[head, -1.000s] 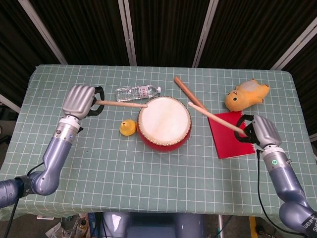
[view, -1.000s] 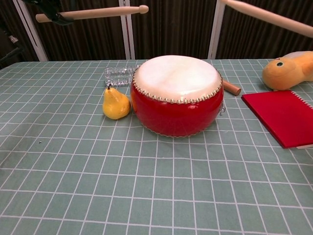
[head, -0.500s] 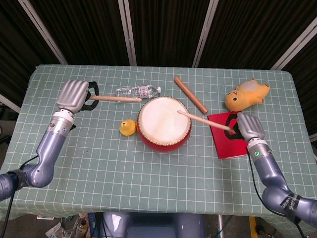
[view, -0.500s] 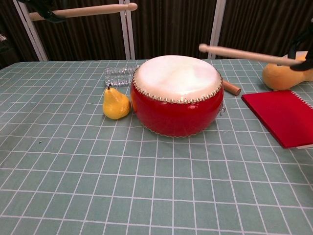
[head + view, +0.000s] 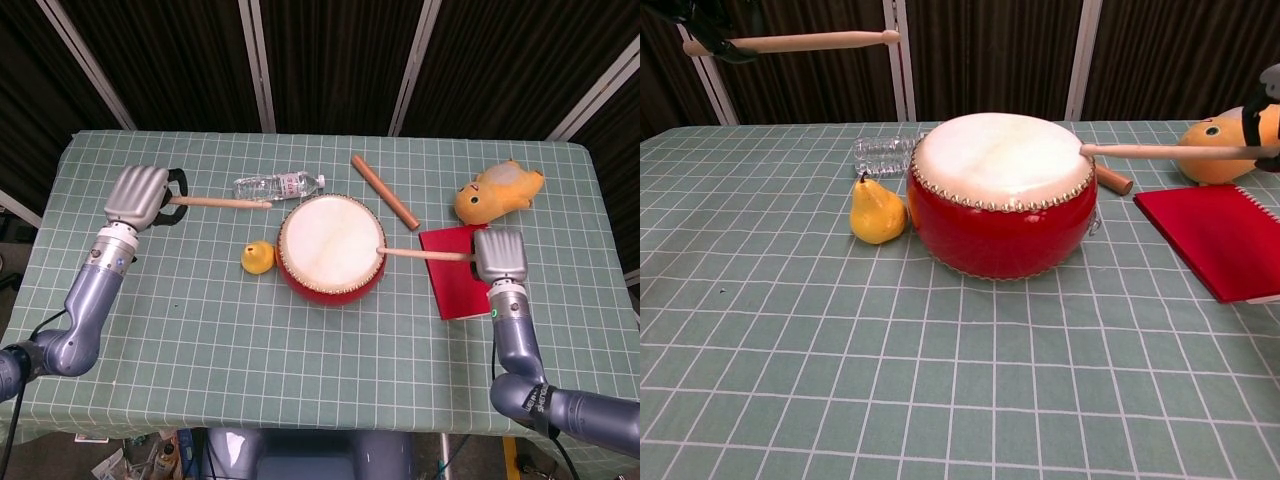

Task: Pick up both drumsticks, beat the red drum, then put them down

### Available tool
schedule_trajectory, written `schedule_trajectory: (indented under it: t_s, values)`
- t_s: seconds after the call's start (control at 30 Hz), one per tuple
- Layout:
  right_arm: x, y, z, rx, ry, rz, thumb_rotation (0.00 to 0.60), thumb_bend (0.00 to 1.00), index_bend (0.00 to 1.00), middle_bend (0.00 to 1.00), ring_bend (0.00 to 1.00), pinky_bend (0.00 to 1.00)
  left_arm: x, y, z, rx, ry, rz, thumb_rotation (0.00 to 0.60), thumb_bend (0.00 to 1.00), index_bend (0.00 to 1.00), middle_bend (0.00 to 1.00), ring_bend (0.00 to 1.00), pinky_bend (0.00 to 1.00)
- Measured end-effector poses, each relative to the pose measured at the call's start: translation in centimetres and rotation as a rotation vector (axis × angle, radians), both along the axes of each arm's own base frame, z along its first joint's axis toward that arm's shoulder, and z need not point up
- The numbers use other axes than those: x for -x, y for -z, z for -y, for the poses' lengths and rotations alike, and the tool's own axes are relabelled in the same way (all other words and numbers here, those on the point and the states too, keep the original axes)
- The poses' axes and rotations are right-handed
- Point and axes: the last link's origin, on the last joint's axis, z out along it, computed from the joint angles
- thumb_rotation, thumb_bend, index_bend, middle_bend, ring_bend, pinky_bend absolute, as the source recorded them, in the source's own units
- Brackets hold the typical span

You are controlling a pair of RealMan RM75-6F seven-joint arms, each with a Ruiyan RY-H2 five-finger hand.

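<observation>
Both hands grip drumsticks: right hand (image 5: 498,256) holds its drumstick (image 5: 422,253) low, tip at the red drum (image 5: 332,245) rim mid-beat, while left hand (image 5: 136,194) keeps its drumstick (image 5: 220,202) raised beside the drum, likely for alternating strokes.

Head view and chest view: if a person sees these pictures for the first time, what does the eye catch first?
The red drum with its pale skin, in the middle of the table. Next, the two drumsticks: the right hand holds one with its tip at the drum's right edge, and the left hand holds the other raised at the far left. A yellow pear stands left of the drum.
</observation>
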Motion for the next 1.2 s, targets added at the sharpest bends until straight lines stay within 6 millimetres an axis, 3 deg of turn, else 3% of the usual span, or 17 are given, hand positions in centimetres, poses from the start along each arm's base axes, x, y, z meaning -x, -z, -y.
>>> schedule_trajectory:
  t_s: [0.27, 0.5, 0.67, 0.83, 1.0, 1.2]
  values:
    - [0.7, -4.0, -2.9, 0.092, 0.022, 0.277, 0.600, 0.69, 0.94, 1.00, 1.00, 1.00, -4.2, 1.8, 0.0, -0.006, 0.063, 0.005, 0.600, 0.54, 0.78, 1.00, 1.00, 1.00]
    - [1.9, -4.8, -4.5, 0.075, 0.016, 0.340, 0.600, 0.69, 0.94, 1.00, 1.00, 1.00, -8.1, 5.8, -0.4, 0.040, 0.063, 0.051, 0.600, 0.54, 0.78, 1.00, 1.00, 1.00]
    - [2.8, -5.1, -4.8, 0.065, 0.028, 0.366, 0.600, 0.69, 0.94, 1.00, 1.00, 1.00, -9.6, 8.4, -1.1, 0.050, 0.051, 0.030, 0.600, 0.54, 0.78, 1.00, 1.00, 1.00]
    - [4.1, -5.3, -5.0, 0.058, 0.048, 0.374, 0.600, 0.69, 0.94, 1.00, 1.00, 1.00, -9.3, 10.8, -1.9, 0.070, 0.014, -0.100, 0.600, 0.55, 0.78, 1.00, 1.00, 1.00]
    - [5.1, -5.5, -5.2, 0.057, 0.068, 0.376, 0.600, 0.69, 0.94, 1.00, 1.00, 1.00, -7.9, 12.9, -1.8, 0.145, -0.073, -0.368, 0.600, 0.55, 0.78, 1.00, 1.00, 1.00]
    - [5.3, -5.6, -5.3, 0.063, 0.066, 0.372, 0.600, 0.69, 0.94, 1.00, 1.00, 1.00, -6.1, 13.7, -1.5, 0.232, -0.208, -0.515, 0.600, 0.55, 0.79, 1.00, 1.00, 1.00]
